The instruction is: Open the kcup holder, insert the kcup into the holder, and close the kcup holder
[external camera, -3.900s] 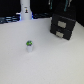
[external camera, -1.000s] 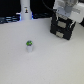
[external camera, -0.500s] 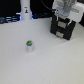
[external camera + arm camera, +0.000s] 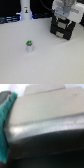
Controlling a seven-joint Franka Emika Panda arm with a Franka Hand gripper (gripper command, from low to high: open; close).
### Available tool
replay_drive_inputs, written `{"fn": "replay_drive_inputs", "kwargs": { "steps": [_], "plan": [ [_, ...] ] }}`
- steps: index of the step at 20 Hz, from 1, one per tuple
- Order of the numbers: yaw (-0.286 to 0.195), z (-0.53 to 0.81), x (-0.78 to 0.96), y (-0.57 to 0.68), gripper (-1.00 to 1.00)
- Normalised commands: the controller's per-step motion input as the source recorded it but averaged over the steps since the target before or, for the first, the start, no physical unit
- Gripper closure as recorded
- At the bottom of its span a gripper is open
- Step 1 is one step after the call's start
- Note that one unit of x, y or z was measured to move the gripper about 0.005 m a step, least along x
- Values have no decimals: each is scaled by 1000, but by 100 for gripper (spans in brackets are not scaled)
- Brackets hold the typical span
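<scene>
The kcup holder is a black box with rectangular front handles at the far edge of the white table, on the exterior view's right. My white arm hangs directly over its top, and the gripper is low against it; its fingers are hidden there. The kcup, a small white cup with a green top, stands upright on the table well away from the holder, toward the exterior view's left. The wrist view is a blur of grey and dark surfaces with a teal-padded finger at the left edge.
A tall white bottle-like object with a blue base stands at the back on the exterior view's left. The white table stretches between the kcup and the holder.
My arm has come into view and dropped down onto the top of the kcup holder over the last seconds. The kcup has not moved.
</scene>
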Motion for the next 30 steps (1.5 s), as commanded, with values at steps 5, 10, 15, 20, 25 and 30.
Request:
{"fn": "replay_drive_inputs", "kwargs": {
  "steps": [5, 10, 15, 20, 25, 30],
  "plan": [
    [-90, 160, 915, -330, 100],
    [-85, 177, 923, -327, 100],
    [-90, 199, 915, -329, 100],
    [-87, 188, 938, -338, 100],
    [-92, 169, 927, -373, 100],
    [-94, 150, 911, -394, 100]
  ]
}}
